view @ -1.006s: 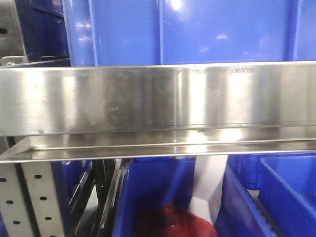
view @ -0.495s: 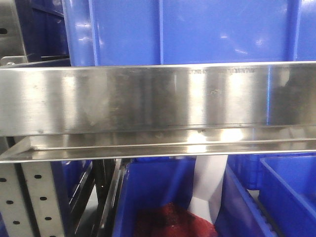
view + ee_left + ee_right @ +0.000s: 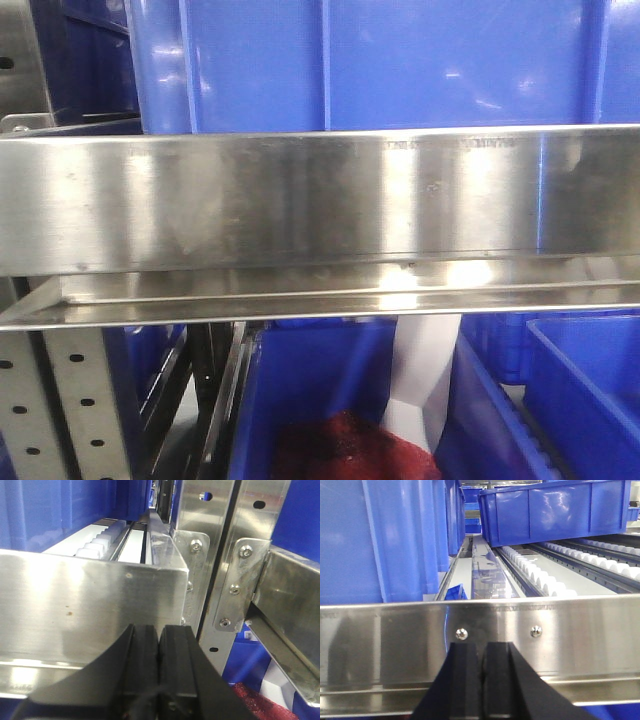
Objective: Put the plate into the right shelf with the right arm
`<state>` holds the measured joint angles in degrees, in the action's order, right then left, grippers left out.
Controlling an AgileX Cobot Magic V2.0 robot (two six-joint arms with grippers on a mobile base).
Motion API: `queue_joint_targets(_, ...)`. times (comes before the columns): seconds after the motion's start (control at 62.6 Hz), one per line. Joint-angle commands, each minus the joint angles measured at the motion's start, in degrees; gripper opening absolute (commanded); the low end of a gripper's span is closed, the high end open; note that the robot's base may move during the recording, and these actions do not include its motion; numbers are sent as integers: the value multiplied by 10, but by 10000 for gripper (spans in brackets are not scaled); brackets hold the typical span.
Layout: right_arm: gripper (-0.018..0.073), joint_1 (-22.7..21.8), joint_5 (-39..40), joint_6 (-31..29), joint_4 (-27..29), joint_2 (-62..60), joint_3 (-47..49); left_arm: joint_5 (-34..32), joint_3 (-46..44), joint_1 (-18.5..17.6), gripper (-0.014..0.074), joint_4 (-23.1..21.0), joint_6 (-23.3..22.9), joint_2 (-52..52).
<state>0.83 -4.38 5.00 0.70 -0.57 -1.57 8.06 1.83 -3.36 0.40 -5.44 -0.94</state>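
Right wrist: brushed-steel right shelf (image 3: 395,640), black angular right claw (image 3: 483,652) closed.

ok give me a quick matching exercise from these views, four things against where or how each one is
Things:
1. left gripper
2. brushed steel front rail
3. white roller track
4. dark red mesh bundle

States:
a. lying in a lower blue plastic bin
b. running back beside an upper blue bin
c. jaws closed, nothing between them
d. spanning the front view horizontally

Pairs: 1-c, 2-d, 3-b, 4-a
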Motion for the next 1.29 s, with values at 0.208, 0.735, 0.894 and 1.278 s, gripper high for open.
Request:
queue_joint_targets(0.208, 54, 0, 47, -1, -7, -8, 3, -50, 5, -1, -47, 0, -3, -4)
queue_joint_targets(0.735, 54, 0, 27, -1, -7, -8, 3, -50, 5, -1, -47, 0, -3, -4)
queue_joint_targets(0.894, 54, 0, 22, -1, -7, -8, 3, -50, 5, -1, -47, 0, -3, -4)
queue_joint_targets(1.278, 54, 0, 21, -1, -7, -8, 3, -50, 5, -1, -47, 0, -3, -4)
